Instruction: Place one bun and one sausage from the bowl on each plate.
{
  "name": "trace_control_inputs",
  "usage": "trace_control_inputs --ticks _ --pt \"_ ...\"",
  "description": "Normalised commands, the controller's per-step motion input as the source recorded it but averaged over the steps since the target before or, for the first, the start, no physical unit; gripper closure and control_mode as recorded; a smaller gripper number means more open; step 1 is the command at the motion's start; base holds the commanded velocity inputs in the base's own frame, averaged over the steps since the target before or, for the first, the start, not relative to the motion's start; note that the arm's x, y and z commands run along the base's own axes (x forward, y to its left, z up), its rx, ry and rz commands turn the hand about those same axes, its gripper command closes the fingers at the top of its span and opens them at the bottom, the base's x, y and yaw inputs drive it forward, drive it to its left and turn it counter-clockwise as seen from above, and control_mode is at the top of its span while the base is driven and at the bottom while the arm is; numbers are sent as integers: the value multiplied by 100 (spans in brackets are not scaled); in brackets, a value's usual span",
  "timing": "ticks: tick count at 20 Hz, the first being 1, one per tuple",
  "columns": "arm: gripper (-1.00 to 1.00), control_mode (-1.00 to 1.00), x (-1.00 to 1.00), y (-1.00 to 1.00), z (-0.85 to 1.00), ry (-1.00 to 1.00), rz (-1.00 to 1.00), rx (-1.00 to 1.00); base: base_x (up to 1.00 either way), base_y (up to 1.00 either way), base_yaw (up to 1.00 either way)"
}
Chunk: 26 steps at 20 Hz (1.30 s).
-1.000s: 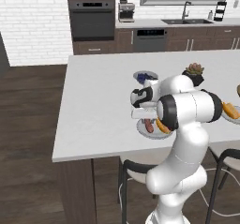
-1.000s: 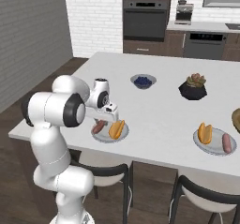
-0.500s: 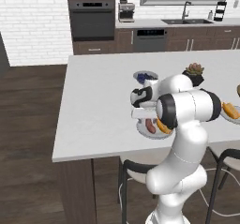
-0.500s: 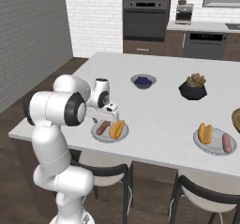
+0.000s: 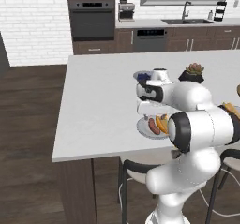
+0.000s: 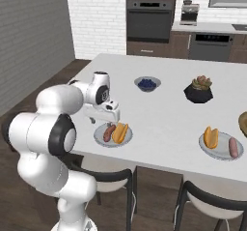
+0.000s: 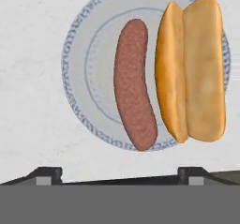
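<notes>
A pale-grey plate point(image 7: 79, 73) lies straight below my gripper point(image 7: 119, 175). On it a pinkish sausage point(image 7: 135, 110) rests beside a split orange-yellow bun point(image 7: 192, 101). My fingertips point(image 7: 47, 174) stand wide apart with nothing between them. From the right base view the gripper point(image 6: 105, 120) hovers just over that near plate point(image 6: 100, 137), with its sausage point(image 6: 109, 130) and bun point(image 6: 120, 133). The other plate point(image 6: 219, 151) to the right carries a bun point(image 6: 211, 137) and a sausage point(image 6: 233, 147). The golden-brown bowl point(image 6: 243, 123) peeks in at the right edge. In the left base view the gripper point(image 5: 151, 113) hangs over the plate point(image 5: 142, 126).
A small grey bowl of blue berries point(image 6: 147, 83) and a black plant pot point(image 6: 198, 91) stand further back on the white island counter point(image 6: 164, 114). Dark stools sit under the counter's near edge point(image 6: 111, 177).
The jaws have spread from shut to wide open above the near plate. The sausage lies free on the plate beside the bun. The arm has moved noticeably.
</notes>
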Motion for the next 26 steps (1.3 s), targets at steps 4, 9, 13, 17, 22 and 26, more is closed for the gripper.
trace_control_inputs --ticks 4,9,13,17,22,26 --pt "-100 -100 -76 -6 86 0 0 0 0 0 0" --pt "-100 -100 -54 0 79 0 0 0 0 0 0" --pt "-100 -100 -63 0 51 -1 0 0 0 0 0" --pt "-100 -100 -49 0 43 0 0 0 0 0 0" --pt "-100 -100 -19 0 42 0 0 0 0 0 0" --pt "-100 -100 -34 -1 22 -3 0 0 0 0 0"
